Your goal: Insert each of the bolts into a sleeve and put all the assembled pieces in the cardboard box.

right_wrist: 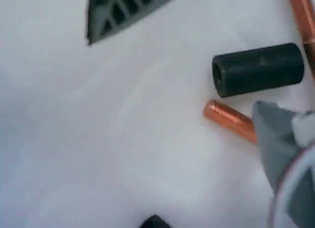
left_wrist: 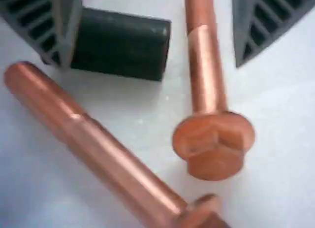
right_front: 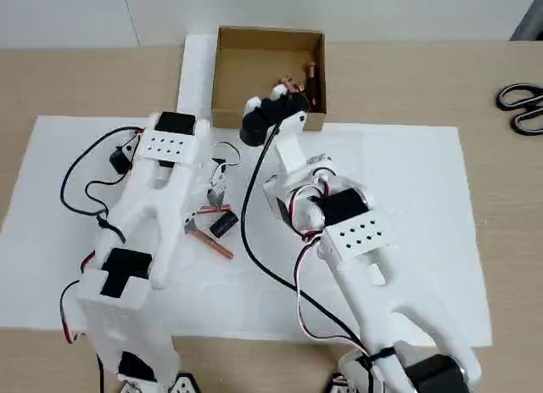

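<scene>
Left pincer (left_wrist: 150, 60): wide open, holding nothing. It sits low over the loose parts on the white sheet (right_front: 424, 206) that covers the middle of the table (right_front: 51, 79). In its wrist view I see its two grey fingers (left_wrist: 266, 21) set well apart, with the parts between them.

Black sleeve (left_wrist: 118, 43): lies on its side on the sheet. One finger stands over one end of it; I cannot tell if they touch.

First bolt (left_wrist: 211, 139): copper, lying flat between the fingers with its hex head toward the camera. Its shank is just beside the sleeve's other end, not inside it.

Second bolt (left_wrist: 98, 149): copper, lying slantwise near the sleeve and apart from the first bolt. No finger is on it.

Right pincer (right_front: 273, 109): at the end of the right arm, over the sheet to the right of the loose parts. I cannot tell how wide it stands or whether it holds anything. Its wrist view looks across the sheet to the sleeve and a bolt tip just beside it.

Cardboard box: at the far edge of the sheet. The assembled pieces (right_front: 304, 81), copper with dark sleeves as far as I can make out, lie in the corner nearest the right arm.

Scissors (right_front: 522, 109): on the table off the sheet, well apart from everything else.
</scene>
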You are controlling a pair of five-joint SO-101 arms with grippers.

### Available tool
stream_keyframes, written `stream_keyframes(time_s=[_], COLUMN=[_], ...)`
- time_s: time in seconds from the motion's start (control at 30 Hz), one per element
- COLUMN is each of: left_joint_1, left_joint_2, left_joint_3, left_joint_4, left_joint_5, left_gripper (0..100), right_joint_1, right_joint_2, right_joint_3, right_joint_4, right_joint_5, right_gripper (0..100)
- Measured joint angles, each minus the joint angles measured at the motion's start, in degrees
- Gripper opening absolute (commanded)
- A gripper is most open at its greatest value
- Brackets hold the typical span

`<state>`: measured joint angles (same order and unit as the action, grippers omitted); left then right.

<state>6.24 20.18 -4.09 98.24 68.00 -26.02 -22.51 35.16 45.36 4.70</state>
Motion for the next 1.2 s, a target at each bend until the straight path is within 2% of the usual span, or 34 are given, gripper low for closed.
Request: stream_keyframes(time_s=[0.3,0.6,0.9,1.0,1.2], left_joint_1=[-2.0,-3.1,-3.3,-3.3,-3.2], left_joint_2=[-0.1,1.7,7.4,7.6,9.3], left_joint_3=[5.5,6.1,4.0,4.0,1.2], left_joint_4=[-1.9,-2.7,-2.9,-3.0,-1.6], left_joint_5=[0.0,0.0,-0.1,-0.2,-2.7], left_gripper=[21,10,6,0,1], right_joint_1=[0.0,0.0,0.0,0.0,0.0], right_joint_2=[0.1,0.1,0.1,0.1,0.1], right_joint_3=[0.0,0.0,0.0,0.0,0.0], right_joint_4=[0.0,-1.2,-1.7,-1.7,-1.7], right_joint_5=[0.0,0.0,0.0,0.0,0.0], right_gripper=[26.3,26.3,26.3,26.3,26.3])
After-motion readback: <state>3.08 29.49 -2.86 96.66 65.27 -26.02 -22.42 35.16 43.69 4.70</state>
